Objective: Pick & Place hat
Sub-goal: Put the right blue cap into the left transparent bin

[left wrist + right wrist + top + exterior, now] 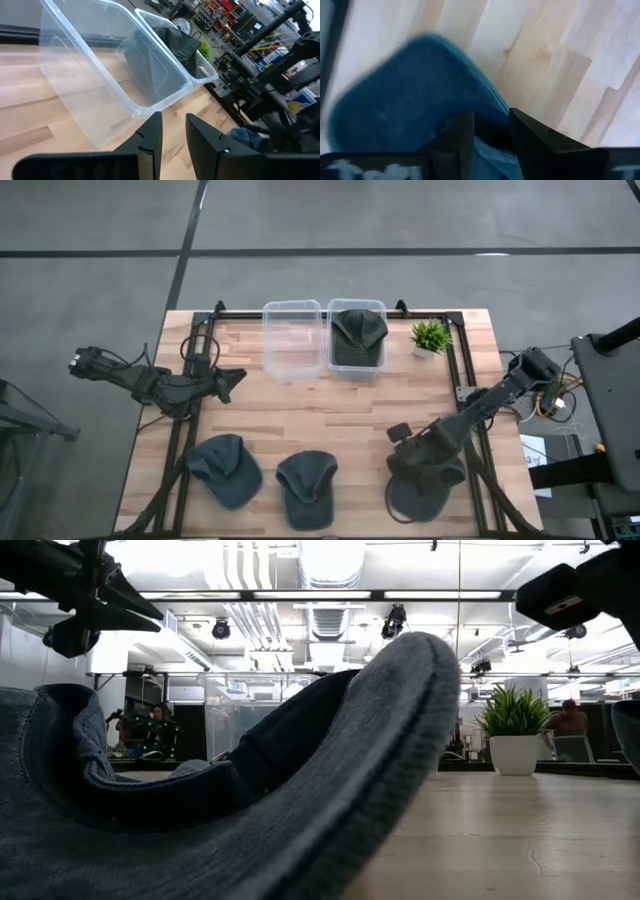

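Denim covers part of the right wrist view: the right-hand hat (pixel 415 90) lies directly under the right gripper (pixel 490 135), its blue cloth running up between the two fingers, which stand apart around a fold; whether they grip it yet is hard to tell. If they catch only a thin layer, the hat may slip free on lifting. Beyond the left gripper's (pixel 172 135) slightly parted, empty fingers sits the empty bin (pixel 100 75).
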{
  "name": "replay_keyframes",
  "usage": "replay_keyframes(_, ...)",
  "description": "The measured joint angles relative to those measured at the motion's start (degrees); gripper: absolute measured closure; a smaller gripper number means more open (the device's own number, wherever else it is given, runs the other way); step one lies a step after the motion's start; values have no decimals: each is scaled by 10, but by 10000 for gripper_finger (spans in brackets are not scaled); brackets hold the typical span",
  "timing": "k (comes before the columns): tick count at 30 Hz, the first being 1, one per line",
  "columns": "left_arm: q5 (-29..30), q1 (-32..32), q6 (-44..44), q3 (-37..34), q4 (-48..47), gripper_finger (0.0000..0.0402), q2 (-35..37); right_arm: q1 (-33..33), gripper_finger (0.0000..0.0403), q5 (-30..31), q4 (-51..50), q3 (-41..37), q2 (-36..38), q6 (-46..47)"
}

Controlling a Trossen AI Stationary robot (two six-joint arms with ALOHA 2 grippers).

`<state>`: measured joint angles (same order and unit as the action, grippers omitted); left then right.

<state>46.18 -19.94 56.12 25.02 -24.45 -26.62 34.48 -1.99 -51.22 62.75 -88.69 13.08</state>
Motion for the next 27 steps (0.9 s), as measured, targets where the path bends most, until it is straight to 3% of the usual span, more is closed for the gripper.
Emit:
replay_keyframes(8, -18, 0, -4, 0, 0, 323, 0, 0, 294, 1, -55, 49, -67, -90)
replay_keyframes(19, -18, 0, -9, 0, 0, 323, 0, -20, 299, -2, -52, 54, -71, -135)
replay_keyframes(27, -18, 0, -9, 0, 0, 323, 0, -39, 310, -47, -54, 42, -71, -162)
